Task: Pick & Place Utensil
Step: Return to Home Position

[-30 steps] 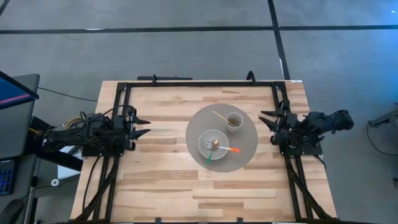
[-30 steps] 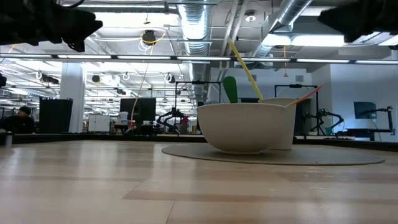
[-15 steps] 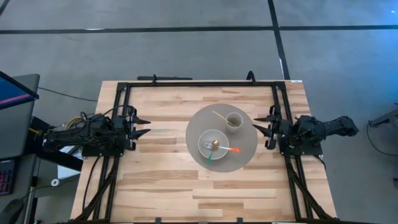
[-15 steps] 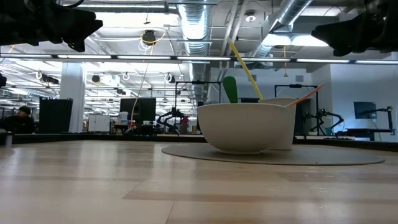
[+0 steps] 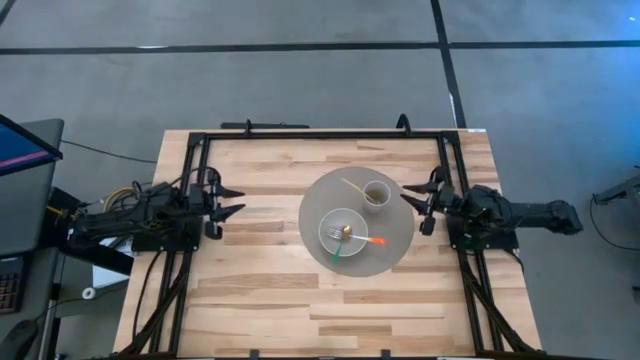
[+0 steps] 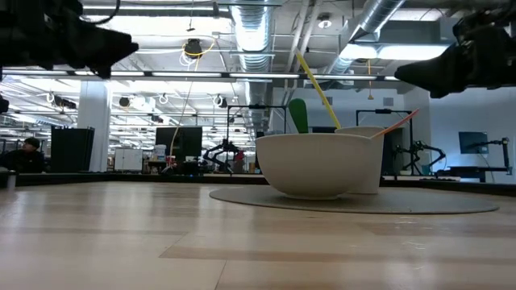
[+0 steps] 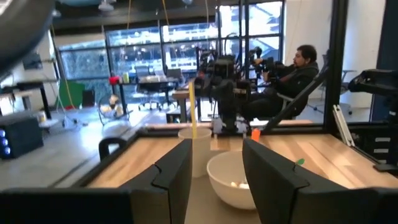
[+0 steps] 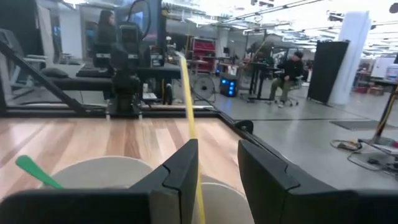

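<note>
A round grey mat [image 5: 395, 250] lies mid-table. On it stands a white bowl [image 5: 335, 226] with a metal fork [image 5: 341, 235] and a gold-coloured spoon, their orange and green handles [image 5: 335, 256] leaning on its rim. Beside it on the mat is a white cup [image 5: 376, 194] with a thin yellow utensil [image 5: 352, 185] sticking out. My right gripper [image 5: 413, 207] is open, above the mat's right edge, pointing at the cup [image 8: 217, 200]. My left gripper [image 5: 228, 201] is open and waits at the table's left side, facing the bowl [image 7: 233, 177].
A black metal frame [image 5: 320, 135] runs along the table's far, left and right sides. Bare wood [image 5: 290, 300] lies between the mat and the near edge. In the wrist views, people sit in the room beyond the table.
My right gripper has moved toward the table's left, from the right rail out over the mat's right edge toward the cup, and has come lower in the low view. It has stayed open. The bowl, cup and utensils have not moved.
</note>
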`<state>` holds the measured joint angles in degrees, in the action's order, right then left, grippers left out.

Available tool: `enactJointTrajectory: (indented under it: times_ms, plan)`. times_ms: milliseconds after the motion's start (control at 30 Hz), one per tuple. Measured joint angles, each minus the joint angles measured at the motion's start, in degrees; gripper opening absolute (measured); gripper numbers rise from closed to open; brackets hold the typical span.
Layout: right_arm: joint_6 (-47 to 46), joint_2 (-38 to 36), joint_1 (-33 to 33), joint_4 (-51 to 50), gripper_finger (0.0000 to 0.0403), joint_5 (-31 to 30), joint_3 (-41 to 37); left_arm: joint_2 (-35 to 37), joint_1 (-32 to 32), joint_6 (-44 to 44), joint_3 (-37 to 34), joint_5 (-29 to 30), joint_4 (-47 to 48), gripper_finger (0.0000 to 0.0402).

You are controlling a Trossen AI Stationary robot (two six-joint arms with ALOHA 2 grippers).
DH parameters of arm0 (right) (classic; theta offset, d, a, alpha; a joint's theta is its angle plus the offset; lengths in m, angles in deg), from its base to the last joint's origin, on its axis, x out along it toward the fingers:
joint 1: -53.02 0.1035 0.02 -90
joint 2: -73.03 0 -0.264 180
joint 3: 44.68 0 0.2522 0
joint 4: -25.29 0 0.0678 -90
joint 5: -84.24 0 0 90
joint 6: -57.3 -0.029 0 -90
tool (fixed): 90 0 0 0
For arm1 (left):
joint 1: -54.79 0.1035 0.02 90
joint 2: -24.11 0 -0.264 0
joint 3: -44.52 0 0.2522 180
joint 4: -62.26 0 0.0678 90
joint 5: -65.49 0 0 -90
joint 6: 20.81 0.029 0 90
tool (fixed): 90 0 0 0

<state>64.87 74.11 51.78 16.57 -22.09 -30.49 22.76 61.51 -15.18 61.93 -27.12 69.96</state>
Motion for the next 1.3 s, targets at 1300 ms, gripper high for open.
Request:
enactJointTrajectory:
  times_ms: [1300]
  plan:
    - [0.4,0.0,-3.1,-0.1,0.0107,-0.2,-0.1,-7.0,1.1,-7.5,-3.3,0.0,-0.5,0.0143]
